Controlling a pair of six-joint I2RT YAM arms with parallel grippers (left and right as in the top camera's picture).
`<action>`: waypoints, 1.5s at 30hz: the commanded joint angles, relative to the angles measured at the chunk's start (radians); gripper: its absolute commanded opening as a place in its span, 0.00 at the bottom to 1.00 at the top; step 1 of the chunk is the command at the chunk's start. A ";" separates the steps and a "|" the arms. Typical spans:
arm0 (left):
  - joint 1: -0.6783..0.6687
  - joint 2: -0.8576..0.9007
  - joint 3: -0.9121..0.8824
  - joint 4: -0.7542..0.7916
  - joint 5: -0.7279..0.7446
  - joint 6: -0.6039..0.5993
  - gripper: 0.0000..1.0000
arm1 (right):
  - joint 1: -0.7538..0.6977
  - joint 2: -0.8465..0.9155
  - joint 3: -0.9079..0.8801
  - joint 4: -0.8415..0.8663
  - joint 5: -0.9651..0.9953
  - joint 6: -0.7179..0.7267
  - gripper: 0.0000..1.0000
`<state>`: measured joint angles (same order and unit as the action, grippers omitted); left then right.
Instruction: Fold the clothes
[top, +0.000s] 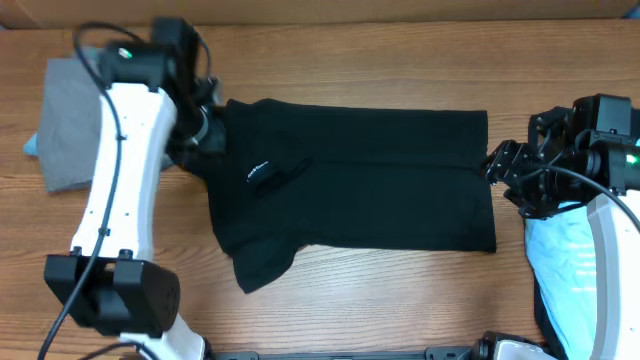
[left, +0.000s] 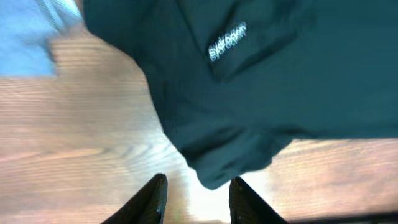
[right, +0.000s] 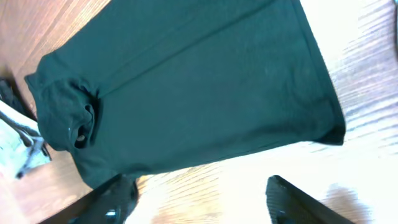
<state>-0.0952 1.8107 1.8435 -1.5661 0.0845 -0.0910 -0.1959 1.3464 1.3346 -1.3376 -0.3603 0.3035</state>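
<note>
A black short-sleeved T-shirt (top: 360, 180) lies flat across the middle of the table, with a small white logo (top: 258, 170) near its left end. My left gripper (top: 200, 130) is at the shirt's left edge. In the left wrist view its fingers (left: 196, 199) are open, and a rounded part of the shirt (left: 261, 81) lies on the table well below them, not gripped. My right gripper (top: 505, 170) is at the shirt's right edge. In the right wrist view its fingers (right: 199, 199) are wide open over bare wood, just short of the shirt (right: 186, 81).
A folded grey garment (top: 70, 125) lies at the far left, with a bit of light blue showing at its edge. A light blue garment (top: 565, 255) lies on a black one (top: 545, 310) at the lower right, under my right arm. The table is wooden (top: 400, 70).
</note>
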 joint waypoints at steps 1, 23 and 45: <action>-0.047 -0.124 -0.231 0.058 0.021 -0.082 0.39 | -0.003 -0.010 -0.033 0.002 -0.006 0.008 0.80; -0.089 -0.288 -1.189 0.611 0.170 -0.352 0.37 | -0.224 -0.009 -0.472 0.242 -0.014 0.090 0.81; -0.088 -0.288 -1.114 0.640 0.066 -0.420 0.42 | -0.224 -0.009 -0.472 0.275 -0.015 0.090 0.82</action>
<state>-0.1772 1.5352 0.7078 -0.9268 0.2188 -0.4923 -0.4171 1.3457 0.8692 -1.0664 -0.3630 0.3893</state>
